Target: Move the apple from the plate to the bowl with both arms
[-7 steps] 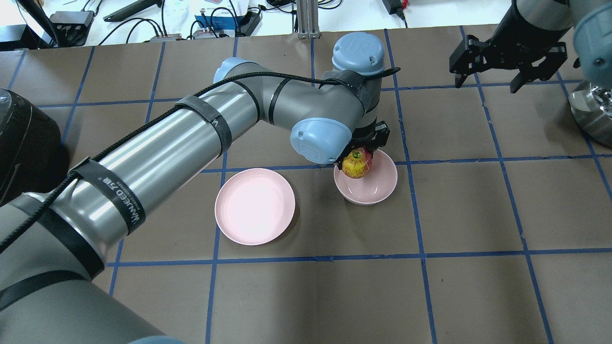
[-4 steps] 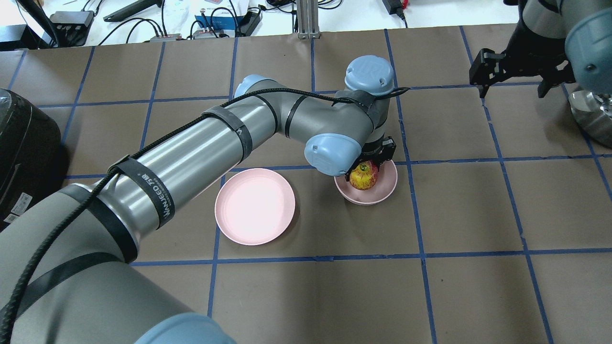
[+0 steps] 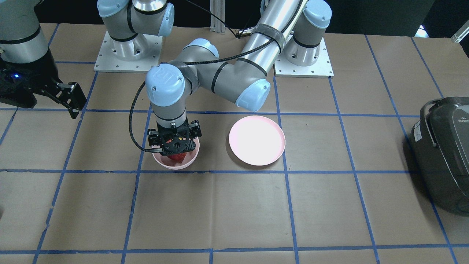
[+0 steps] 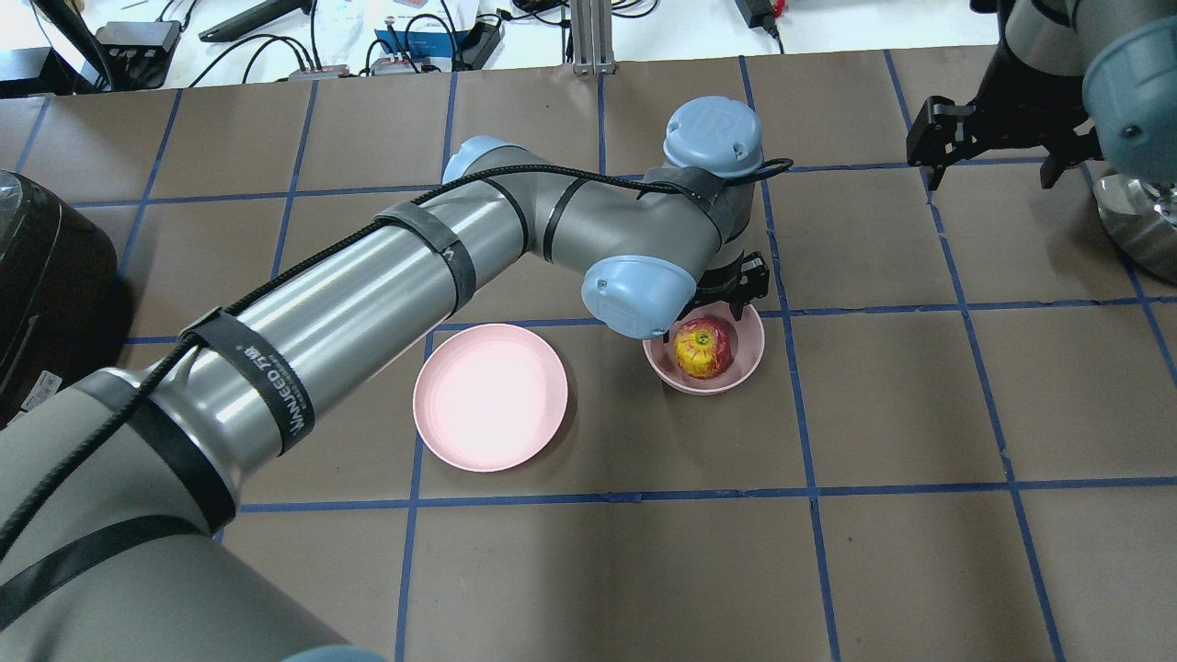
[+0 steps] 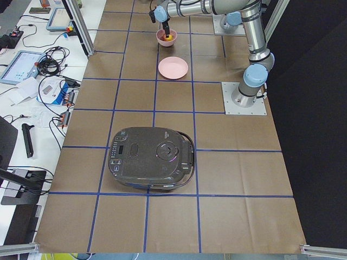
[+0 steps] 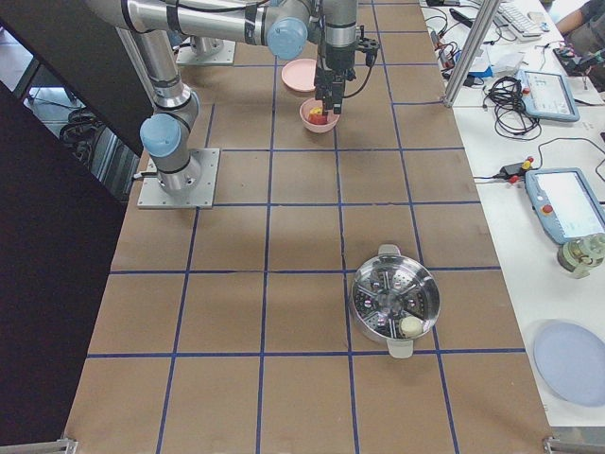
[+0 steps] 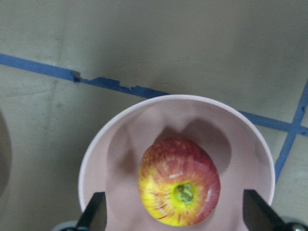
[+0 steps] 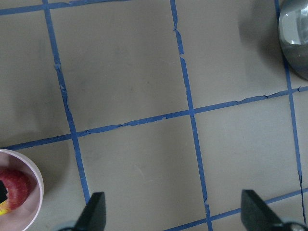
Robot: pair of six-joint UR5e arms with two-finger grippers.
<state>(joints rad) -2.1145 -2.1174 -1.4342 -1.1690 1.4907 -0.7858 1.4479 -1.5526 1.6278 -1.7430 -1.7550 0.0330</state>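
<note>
The red and yellow apple [image 4: 703,348] lies inside the deep pink bowl [image 4: 749,354], stem side up. My left gripper [image 4: 728,296] hangs just above the bowl's far rim, open. In the left wrist view its fingertips [image 7: 96,214] stand wide on either side of the apple [image 7: 179,188] without touching it. In the front view the gripper [image 3: 176,146] covers most of the apple [image 3: 178,157]. The flat pink plate [image 4: 490,397] lies bare to the bowl's left. My right gripper [image 4: 988,152] is open and holds nothing, raised at the far right.
A black rice cooker [image 4: 41,267] stands at the left edge. A steel pot [image 4: 1140,216] stands at the right edge, under the right arm. The brown table has blue tape lines. Cables and devices lie beyond its far edge.
My left gripper lowered the apple into the bowl, let it go and opened. The apple now rests in the bowl. My right gripper drew back to the right.
</note>
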